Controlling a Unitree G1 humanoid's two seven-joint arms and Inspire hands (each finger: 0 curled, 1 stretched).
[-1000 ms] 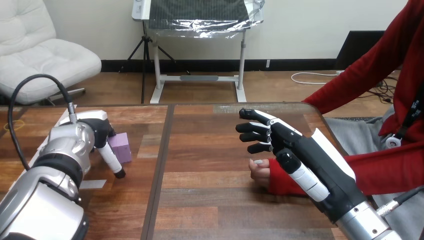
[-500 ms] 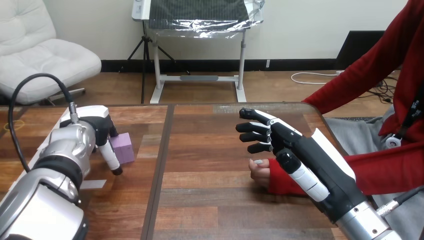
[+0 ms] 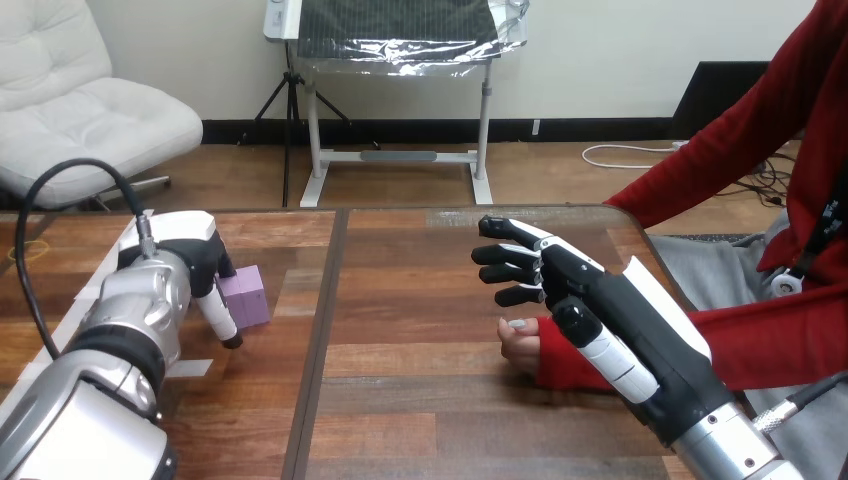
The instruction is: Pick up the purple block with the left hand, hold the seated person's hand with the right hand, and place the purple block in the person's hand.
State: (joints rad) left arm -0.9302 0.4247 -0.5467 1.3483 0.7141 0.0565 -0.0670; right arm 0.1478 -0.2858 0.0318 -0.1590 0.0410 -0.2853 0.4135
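Observation:
The purple block (image 3: 248,293) sits against the palm of my left hand (image 3: 195,262) at the left of the table. The thumb (image 3: 219,318) runs down across the block's near-left face, and the other fingers are hidden behind the hand. The block looks slightly tilted and resting on the wood. My right hand (image 3: 580,290) hovers open at the right, fingers spread and pointing left. The person's hand (image 3: 518,345), coming out of a red sleeve, rests on the table just under and in front of my right palm. I see no fingers round it.
The wooden table (image 3: 420,400) has a dark seam (image 3: 322,330) running front to back between the two hands. A pale strip (image 3: 190,368) lies on the wood near my left forearm. The person's red-sleeved arm (image 3: 770,340) crosses the right edge.
My left hand has hardly moved, and neither has the purple block. My right hand and the person's hand have stayed still.

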